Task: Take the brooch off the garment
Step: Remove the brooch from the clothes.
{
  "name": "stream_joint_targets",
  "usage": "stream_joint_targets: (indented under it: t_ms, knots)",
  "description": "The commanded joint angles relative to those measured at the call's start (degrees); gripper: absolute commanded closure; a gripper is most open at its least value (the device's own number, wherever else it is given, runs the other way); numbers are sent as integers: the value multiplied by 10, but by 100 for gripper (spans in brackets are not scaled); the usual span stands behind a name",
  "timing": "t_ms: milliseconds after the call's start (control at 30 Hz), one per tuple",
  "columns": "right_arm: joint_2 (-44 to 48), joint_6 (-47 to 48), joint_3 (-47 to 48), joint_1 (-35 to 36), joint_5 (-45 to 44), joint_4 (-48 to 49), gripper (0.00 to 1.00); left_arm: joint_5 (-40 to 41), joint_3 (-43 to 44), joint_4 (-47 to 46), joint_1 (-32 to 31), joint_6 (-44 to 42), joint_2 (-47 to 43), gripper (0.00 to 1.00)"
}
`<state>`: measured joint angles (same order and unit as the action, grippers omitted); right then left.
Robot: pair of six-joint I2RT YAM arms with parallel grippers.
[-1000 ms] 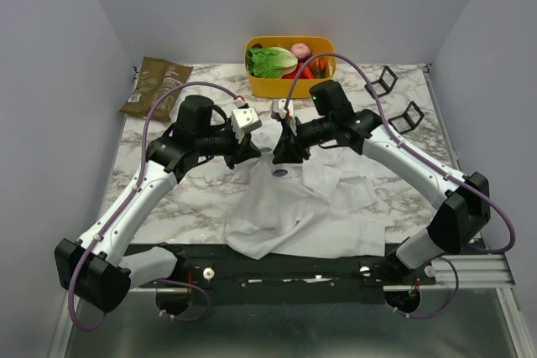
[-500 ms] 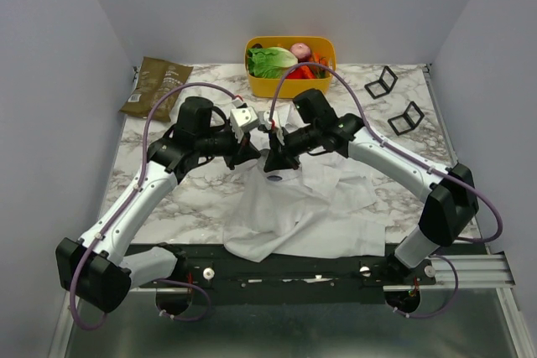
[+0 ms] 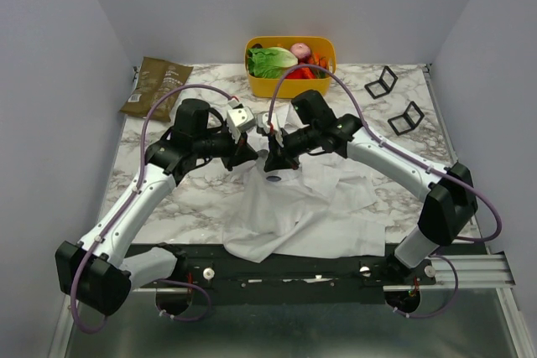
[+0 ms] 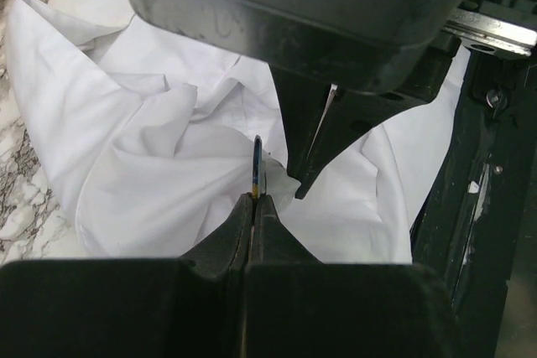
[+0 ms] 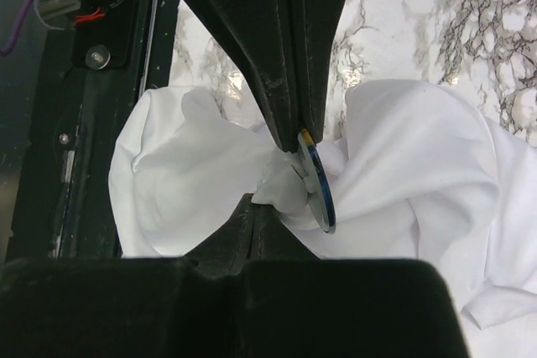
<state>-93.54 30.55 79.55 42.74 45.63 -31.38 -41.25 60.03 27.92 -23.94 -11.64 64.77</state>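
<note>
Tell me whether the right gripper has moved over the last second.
Yes. The right gripper has shifted left against the yellow bin behind it, nearer the left gripper, and shut on the garment.

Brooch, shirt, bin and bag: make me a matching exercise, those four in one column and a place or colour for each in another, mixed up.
Things:
1. brooch
2. shirt
3. bin
4. bag

Place or colour:
A. brown, back left corner
B. yellow, back centre
C. white, spread at front centre
D. blue-rimmed disc, seen edge-on

Pairs: 1-D, 2-C, 3-B, 4-A
</note>
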Motion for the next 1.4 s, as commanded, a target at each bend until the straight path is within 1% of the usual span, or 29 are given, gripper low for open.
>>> stream_joint_targets:
  t_ms: [0,400,500,533,633,800,967,1067,1167,1200,1233,1300,1333,1367]
  knots:
    - [17,16,5,8,-25,-40,99,-12,1,-47,9,3,-23,100]
    - [28,17,2,9,-33,-39,99,-10,-3,-47,15,7,-30,100]
    - [37,11,-1,9,-69,-21,99,-2,0,-38,15,-4,-28,100]
    - [41,10,-3,9,-94,-17,99,1,2,-32,15,-8,-28,100]
    - [62,8,-12,8,-133,3,99,20,15,-6,15,-32,-22,100]
    - [84,6,-31,8,-156,27,99,48,63,67,14,-71,7,100]
    - [83,-3,-40,8,-185,47,99,57,112,140,10,-97,40,100]
    - [78,-14,-38,8,-189,57,99,60,118,159,4,-103,48,100]
    - [74,-34,-35,9,-224,79,99,93,122,179,-15,-111,57,100]
    - [73,-41,-32,8,-234,86,99,118,124,183,-19,-112,59,100]
    - [71,-43,-30,9,-240,87,97,130,126,187,-29,-111,61,100]
    - [66,-44,-29,8,-244,87,83,158,132,201,-38,-110,71,100]
    - [65,-43,-32,8,-241,86,76,192,135,205,-50,-106,76,100]
    - [65,-42,-33,9,-234,87,63,208,144,221,-54,-106,81,100]
